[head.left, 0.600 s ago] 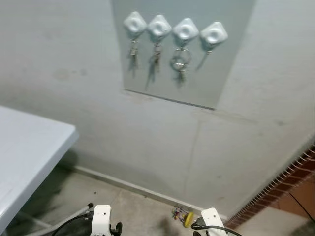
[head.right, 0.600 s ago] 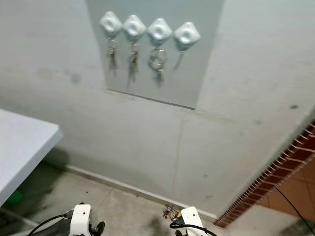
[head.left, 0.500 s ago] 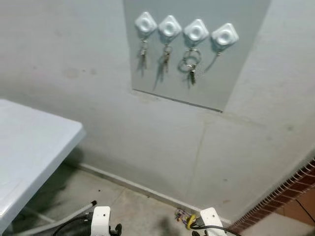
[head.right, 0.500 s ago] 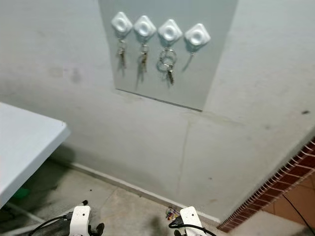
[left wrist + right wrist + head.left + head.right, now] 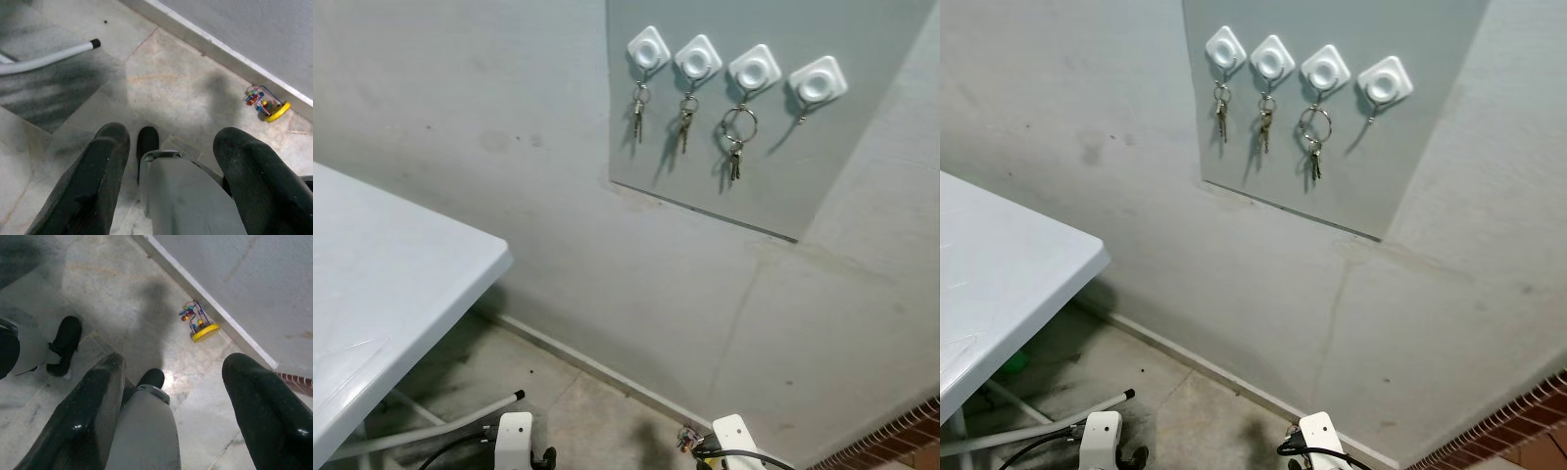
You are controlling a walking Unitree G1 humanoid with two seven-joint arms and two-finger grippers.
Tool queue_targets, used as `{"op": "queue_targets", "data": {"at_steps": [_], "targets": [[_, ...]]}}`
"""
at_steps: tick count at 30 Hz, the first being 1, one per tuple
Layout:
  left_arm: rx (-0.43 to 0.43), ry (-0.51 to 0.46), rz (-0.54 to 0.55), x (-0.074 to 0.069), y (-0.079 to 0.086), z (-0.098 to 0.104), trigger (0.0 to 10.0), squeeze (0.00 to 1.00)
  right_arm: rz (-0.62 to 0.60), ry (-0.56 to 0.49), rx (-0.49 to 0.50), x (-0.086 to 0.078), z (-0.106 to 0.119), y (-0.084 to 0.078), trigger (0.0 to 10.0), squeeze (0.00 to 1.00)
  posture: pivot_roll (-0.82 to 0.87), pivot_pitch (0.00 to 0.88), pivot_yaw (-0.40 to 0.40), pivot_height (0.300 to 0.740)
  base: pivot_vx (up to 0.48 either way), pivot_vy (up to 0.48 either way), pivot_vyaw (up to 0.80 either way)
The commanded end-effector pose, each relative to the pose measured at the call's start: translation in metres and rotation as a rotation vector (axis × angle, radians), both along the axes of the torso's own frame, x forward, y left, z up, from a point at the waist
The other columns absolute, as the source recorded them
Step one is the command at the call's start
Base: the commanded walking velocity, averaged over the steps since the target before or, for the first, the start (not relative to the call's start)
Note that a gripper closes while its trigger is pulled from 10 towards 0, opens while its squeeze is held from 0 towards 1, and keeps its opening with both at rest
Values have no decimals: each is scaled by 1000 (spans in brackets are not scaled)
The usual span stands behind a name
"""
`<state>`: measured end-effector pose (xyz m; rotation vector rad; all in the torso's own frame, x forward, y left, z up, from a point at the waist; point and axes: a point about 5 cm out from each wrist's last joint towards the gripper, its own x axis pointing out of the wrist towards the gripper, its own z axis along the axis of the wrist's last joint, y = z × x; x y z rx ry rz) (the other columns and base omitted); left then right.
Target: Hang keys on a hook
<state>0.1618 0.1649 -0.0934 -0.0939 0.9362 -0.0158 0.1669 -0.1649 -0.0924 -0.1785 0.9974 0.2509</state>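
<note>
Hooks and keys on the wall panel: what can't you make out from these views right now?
- Key sets: too small to count keys.
- Left gripper and right gripper, wrist views: both open, finger bases cut off by the frame edge.

White wrist housings with black cables, thick glossy black fingers [image 5: 90, 416], grey legs, black feet [image 5: 66, 340]

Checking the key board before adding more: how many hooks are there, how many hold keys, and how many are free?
Hooks with keys: 3
Free hooks: 1
Total hooks: 4
</note>
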Motion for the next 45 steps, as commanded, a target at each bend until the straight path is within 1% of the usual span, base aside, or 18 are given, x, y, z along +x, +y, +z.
{"op": "queue_targets", "data": {"at_steps": [1, 29, 45], "targets": [[10, 5, 1, 0, 3, 0, 10000, 0, -8, -1, 10, 2, 1, 1, 10000, 0, -99, 0, -4, 740, 0, 0, 800], [19, 1, -18, 3, 4, 1, 10000, 0, -22, 0, 28, 4, 1, 3, 10000, 0, -96, 0, 4, 740, 0, 0, 800], [16, -1, -7, 4, 4, 2, 10000, 0, -33, 0, 42, 5, 2, 4, 10000, 0, -94, 0, 5, 740, 0, 0, 800]]}}
